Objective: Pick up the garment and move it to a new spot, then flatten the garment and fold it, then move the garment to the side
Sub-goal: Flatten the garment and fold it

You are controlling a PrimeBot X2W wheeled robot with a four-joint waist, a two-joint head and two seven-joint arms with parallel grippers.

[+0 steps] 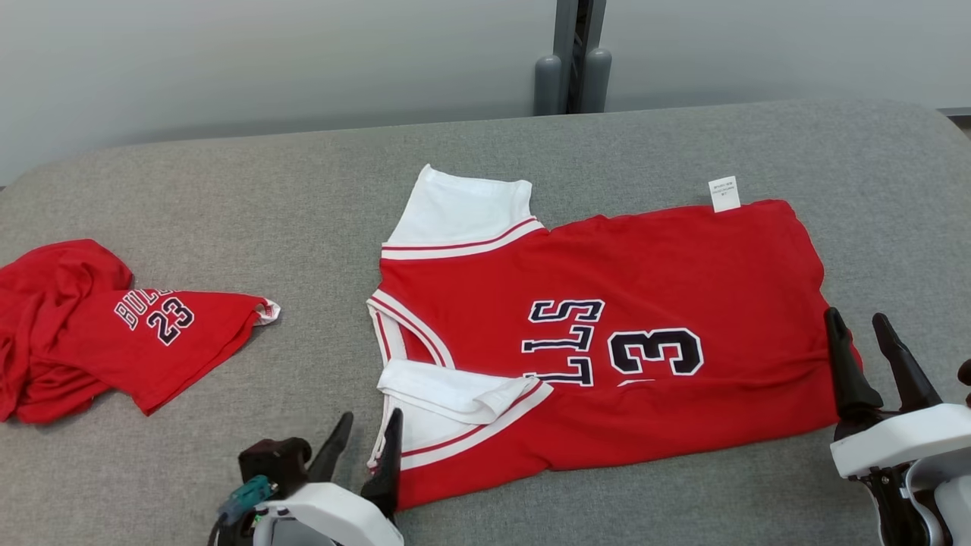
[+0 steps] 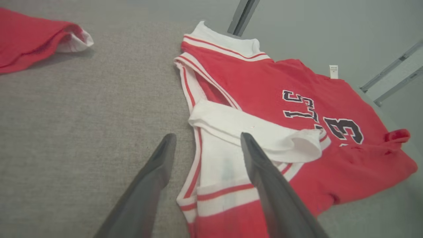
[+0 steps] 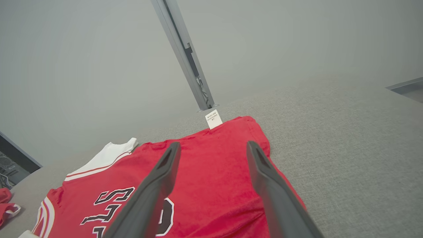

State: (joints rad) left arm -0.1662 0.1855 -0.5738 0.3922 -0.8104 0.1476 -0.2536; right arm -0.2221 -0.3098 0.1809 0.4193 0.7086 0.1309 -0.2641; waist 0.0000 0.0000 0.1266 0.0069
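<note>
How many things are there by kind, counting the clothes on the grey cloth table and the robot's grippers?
Red garments: 2 (flat red-and-white basketball jersey, crumpled red printed garment)
Open dark two-fingered grippers: 2 (left gripper, right gripper)
Total: 4

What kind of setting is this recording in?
Likely a lab or test workspace: a grey fabric-covered table, a bare grey wall with a metal post, and a red jersey laid out.

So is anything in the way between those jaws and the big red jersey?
Nothing visible. The jersey lies bare on the grey table, with both pairs of jaws open at its edges. The other red shirt sits apart, off to the left.
</note>
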